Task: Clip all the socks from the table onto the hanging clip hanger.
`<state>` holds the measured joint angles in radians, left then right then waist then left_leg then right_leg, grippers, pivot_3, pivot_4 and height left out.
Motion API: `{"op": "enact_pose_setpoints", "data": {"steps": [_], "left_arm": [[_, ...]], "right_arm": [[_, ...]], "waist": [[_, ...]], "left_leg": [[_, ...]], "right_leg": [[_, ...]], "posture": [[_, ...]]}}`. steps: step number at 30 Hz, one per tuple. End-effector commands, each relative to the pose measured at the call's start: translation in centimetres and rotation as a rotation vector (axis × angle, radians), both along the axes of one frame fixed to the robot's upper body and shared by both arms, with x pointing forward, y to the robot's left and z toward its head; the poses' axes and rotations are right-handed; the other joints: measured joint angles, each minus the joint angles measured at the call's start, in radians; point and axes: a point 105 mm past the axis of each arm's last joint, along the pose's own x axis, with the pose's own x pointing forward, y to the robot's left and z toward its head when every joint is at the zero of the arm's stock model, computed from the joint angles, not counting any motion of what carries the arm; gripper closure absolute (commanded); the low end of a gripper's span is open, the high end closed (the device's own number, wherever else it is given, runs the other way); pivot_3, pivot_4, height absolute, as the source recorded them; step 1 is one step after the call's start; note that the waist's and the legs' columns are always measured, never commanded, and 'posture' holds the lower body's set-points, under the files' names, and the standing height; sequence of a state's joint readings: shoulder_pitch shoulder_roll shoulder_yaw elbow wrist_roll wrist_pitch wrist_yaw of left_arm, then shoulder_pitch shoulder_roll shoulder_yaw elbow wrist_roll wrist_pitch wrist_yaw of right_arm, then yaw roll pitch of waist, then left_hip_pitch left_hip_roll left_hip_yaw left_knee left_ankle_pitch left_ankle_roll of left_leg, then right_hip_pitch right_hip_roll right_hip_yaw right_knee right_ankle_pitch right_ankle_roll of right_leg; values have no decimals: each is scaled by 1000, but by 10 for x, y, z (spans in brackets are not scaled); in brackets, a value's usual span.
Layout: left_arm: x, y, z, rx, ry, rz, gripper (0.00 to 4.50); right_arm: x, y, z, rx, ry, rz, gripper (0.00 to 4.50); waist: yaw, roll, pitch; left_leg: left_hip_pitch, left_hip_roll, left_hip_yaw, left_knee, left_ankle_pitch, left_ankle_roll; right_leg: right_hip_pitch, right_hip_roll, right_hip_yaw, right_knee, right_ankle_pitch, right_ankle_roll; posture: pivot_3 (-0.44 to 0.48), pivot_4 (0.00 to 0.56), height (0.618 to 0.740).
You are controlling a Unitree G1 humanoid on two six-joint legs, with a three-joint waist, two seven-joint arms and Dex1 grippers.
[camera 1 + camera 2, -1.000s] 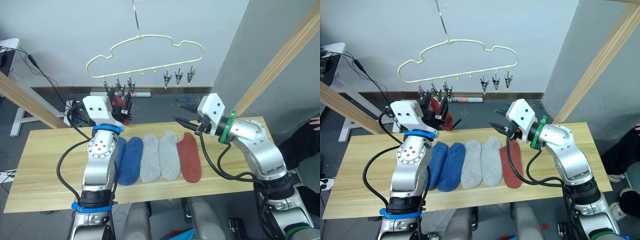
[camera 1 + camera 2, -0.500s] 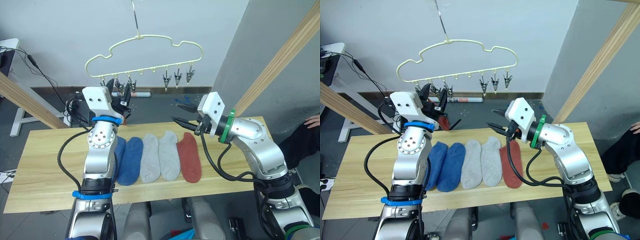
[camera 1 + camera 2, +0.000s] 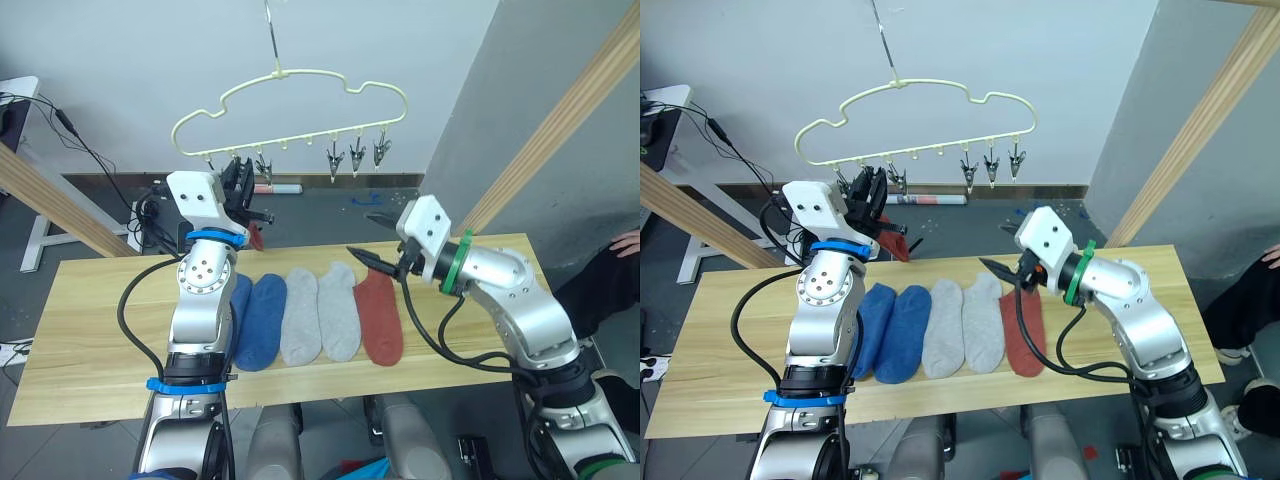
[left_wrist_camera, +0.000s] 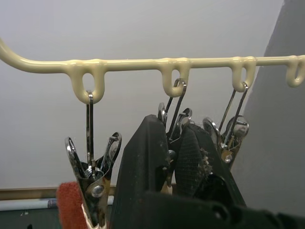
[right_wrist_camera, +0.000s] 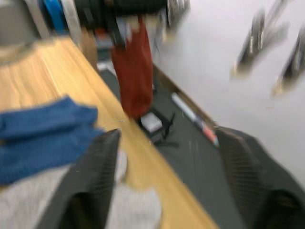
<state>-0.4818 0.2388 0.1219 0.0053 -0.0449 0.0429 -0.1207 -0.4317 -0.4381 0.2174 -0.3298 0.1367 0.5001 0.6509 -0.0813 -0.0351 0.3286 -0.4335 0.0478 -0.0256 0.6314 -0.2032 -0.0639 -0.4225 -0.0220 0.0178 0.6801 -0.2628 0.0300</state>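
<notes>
The pale yellow-green clip hanger (image 3: 290,90) hangs above the table (image 3: 90,330). My left gripper (image 3: 243,190) is raised to its leftmost clips. In the left wrist view its fingers (image 4: 143,167) are shut around the second metal clip (image 4: 174,119). A rust red sock (image 3: 256,235) dangles just below, its top beside the first clip (image 4: 93,176); I cannot tell if that clip grips it. Two blue socks (image 3: 262,320), two grey socks (image 3: 318,312) and a red sock (image 3: 380,318) lie side by side on the table. My right gripper (image 3: 372,240) hovers open above the lying red sock.
Slanted wooden poles stand at the left (image 3: 50,200) and right (image 3: 560,130). A person's hand (image 3: 628,242) shows at the right edge. Cables (image 3: 100,160) and a white stand (image 3: 40,235) are behind the table's left end.
The left gripper has shifted slightly right along the clips, and the red sock still hangs about as high beneath it. The right gripper has dropped a little toward the lying red sock.
</notes>
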Motion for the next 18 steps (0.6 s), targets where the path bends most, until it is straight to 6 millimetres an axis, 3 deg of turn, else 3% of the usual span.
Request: {"op": "enact_pose_setpoints", "data": {"steps": [1, 8, 15, 18], "left_arm": [[-9, 0, 10, 11, -41, -4, 4209], [-14, 5, 4, -21, -5, -7, 4209], [-14, 5, 4, -37, 23, -37, 4209], [-14, 2, 5, -56, 40, -72, 4209]], "right_arm": [[-1, -2, -27, -59, 28, -37, 0], [15, -7, -88, -90, 134, -217, 0], [35, -8, -122, -19, 249, -362, 0], [38, -7, -130, -5, 292, -386, 580]], "waist": [[0, 0, 0], [-1, 0, 0], [-1, 0, 0], [-1, 0, 0]], "left_leg": [[0, 0, 0, 0, 0, 0], [0, 0, 0, 0, 0, 0], [0, 0, 0, 0, 0, 0], [0, 0, 0, 0, 0, 0]], "right_leg": [[0, 0, 0, 0, 0, 0], [0, 0, 0, 1, 0, 0], [0, 0, 0, 0, 0, 0], [0, 0, 0, 1, 0, 0]], "posture": [[-161, 327, 733], [-159, 327, 733], [-148, 327, 733], [-141, 327, 733]]}}
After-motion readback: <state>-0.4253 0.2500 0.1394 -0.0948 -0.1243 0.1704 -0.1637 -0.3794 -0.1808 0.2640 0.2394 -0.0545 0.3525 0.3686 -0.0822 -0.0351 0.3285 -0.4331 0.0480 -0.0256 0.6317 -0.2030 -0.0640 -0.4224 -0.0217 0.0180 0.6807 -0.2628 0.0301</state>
